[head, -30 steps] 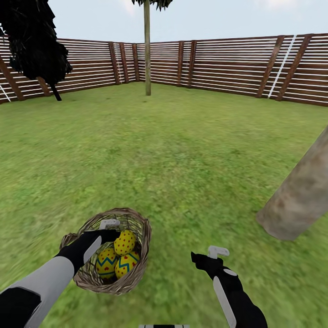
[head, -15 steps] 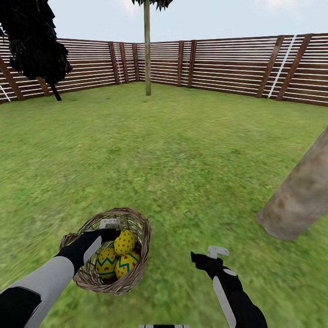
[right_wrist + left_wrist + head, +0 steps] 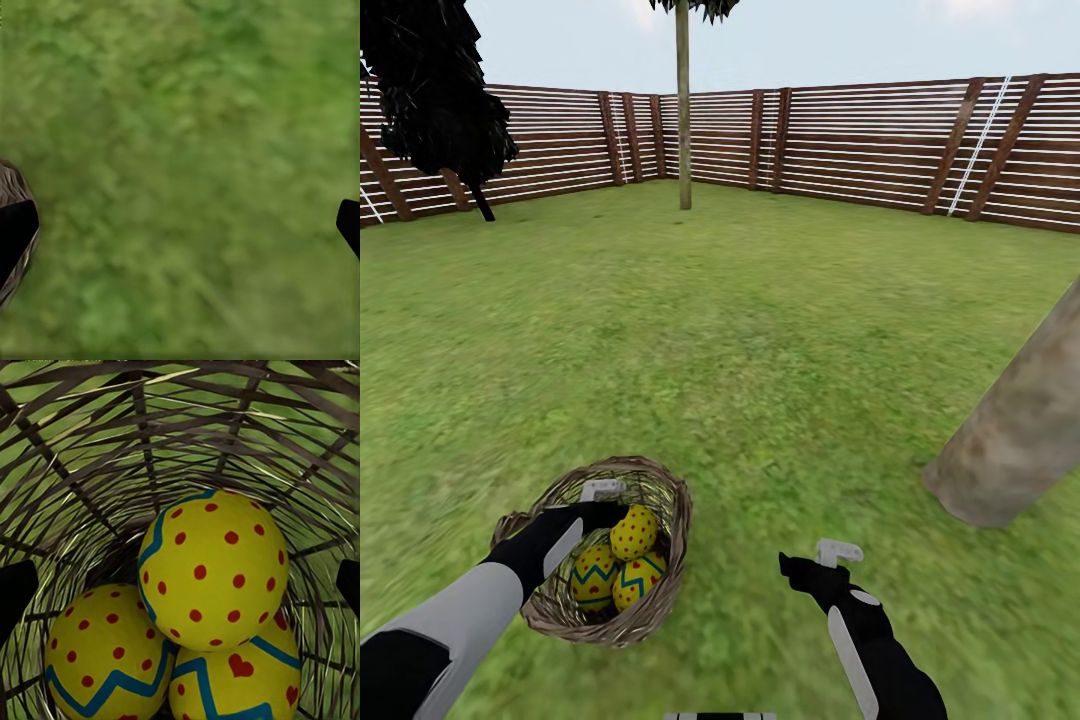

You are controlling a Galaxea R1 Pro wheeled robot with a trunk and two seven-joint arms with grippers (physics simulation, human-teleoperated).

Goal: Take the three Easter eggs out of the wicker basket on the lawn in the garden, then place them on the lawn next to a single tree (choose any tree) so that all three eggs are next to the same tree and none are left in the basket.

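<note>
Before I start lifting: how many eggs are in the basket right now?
3, all inside the wicker basket. The dotted egg sits on top, between the open left gripper fingers; two zigzag eggs lie beneath, one beside the other. More could hide underneath.

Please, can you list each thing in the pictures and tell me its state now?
Top egg: in the basket, resting on two others.
Two lower eggs: in the basket.
Basket: upright on the lawn.
Left gripper: open, in the basket, around the top egg.
Right gripper: open, empty, over grass.
</note>
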